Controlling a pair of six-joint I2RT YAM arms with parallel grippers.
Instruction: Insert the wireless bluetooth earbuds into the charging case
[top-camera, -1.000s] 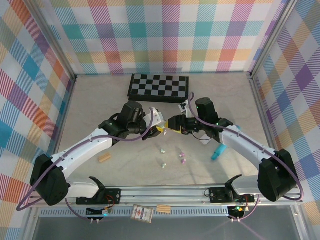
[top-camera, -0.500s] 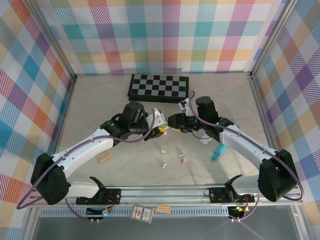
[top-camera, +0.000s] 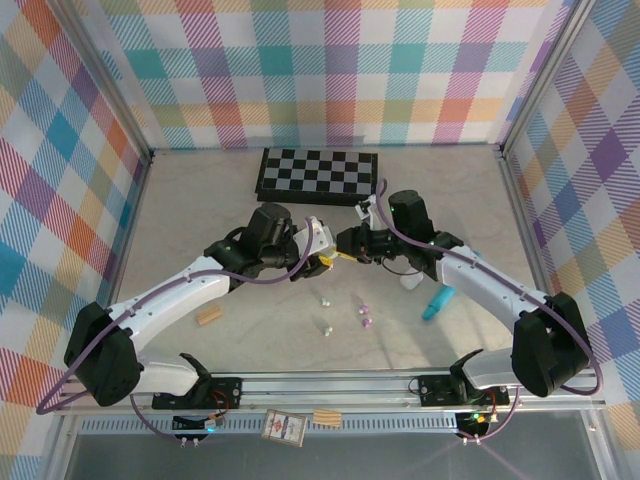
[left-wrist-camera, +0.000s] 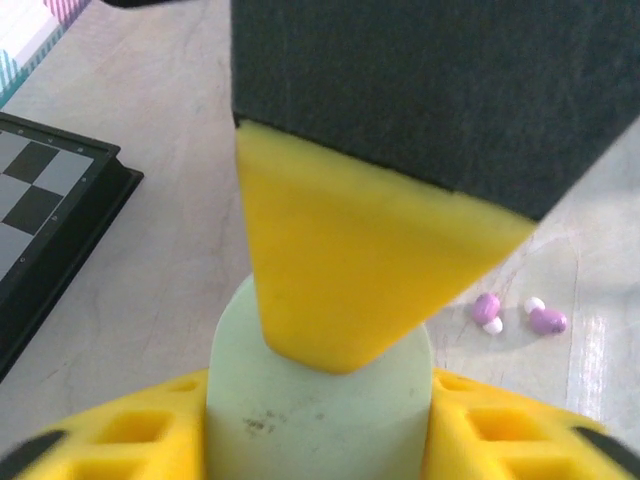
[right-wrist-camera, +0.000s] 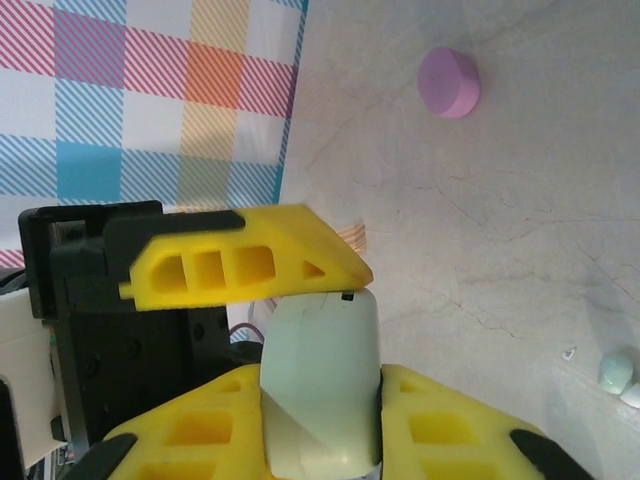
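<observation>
A pale green charging case (top-camera: 337, 257) is held above the table's middle, between both grippers. In the left wrist view the charging case (left-wrist-camera: 320, 410) sits flush between the yellow fingers of my left gripper (left-wrist-camera: 320, 435), and a right finger (left-wrist-camera: 350, 270) presses on it from above. Seen from the right wrist, my right gripper (right-wrist-camera: 320, 400) is shut on the charging case (right-wrist-camera: 320, 370), with a left finger (right-wrist-camera: 240, 265) touching its top. My left gripper (top-camera: 327, 262) and right gripper (top-camera: 346, 250) meet tip to tip. Pale earbuds (top-camera: 325, 300) and pink-purple earbuds (top-camera: 366, 315) lie loose on the table below.
A folded chessboard (top-camera: 318, 172) lies at the back. A teal stick (top-camera: 436, 303) and a white object (top-camera: 410, 283) lie under the right arm. A tan block (top-camera: 210, 316) sits near the left arm. A pink round piece (right-wrist-camera: 449, 82) rests on the table.
The right gripper has closed onto the pale green case. The left arm has barely moved.
</observation>
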